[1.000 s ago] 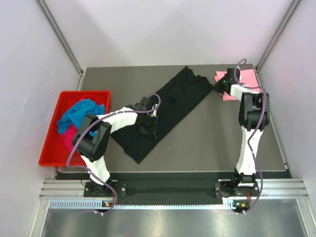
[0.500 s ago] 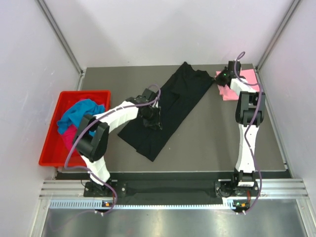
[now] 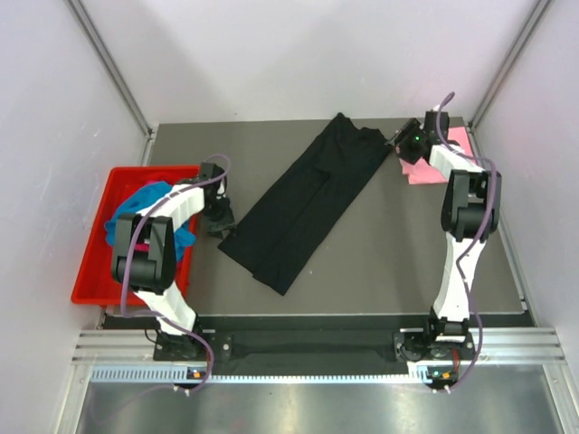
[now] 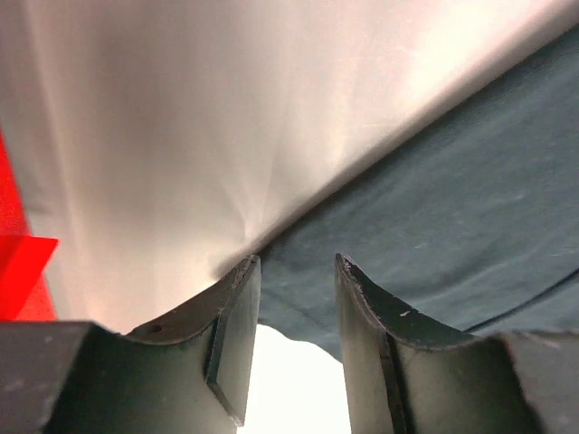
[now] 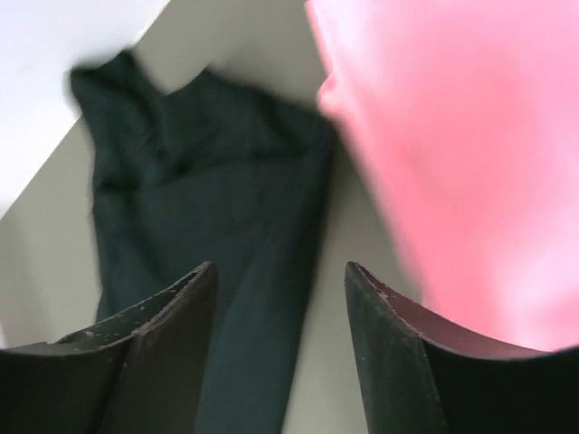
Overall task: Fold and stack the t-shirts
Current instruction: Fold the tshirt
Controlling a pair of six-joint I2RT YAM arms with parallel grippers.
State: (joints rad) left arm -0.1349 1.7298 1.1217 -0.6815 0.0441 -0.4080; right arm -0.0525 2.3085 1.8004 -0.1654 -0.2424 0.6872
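The black t-shirt (image 3: 303,203) lies flat on the surface (image 3: 389,258) as a long narrow strip. Its long axis runs on a diagonal, with the neck end pointing to the far right and the hem end to the near left. The left gripper (image 3: 217,220) sits at the strip's left side near the hem, just beside the red tray (image 3: 90,271) that holds the turquoise t-shirt (image 3: 145,201). In the left wrist view its jaws stand slightly parted and hold nothing, with the cloth edge (image 4: 434,208) running just past their tips. The right gripper (image 3: 404,145) hovers at the neck end, its jaws spread wide and empty. The collar (image 5: 194,154) lies ahead of them and the pink t-shirt (image 5: 452,163) is to their right, close beside the black one.
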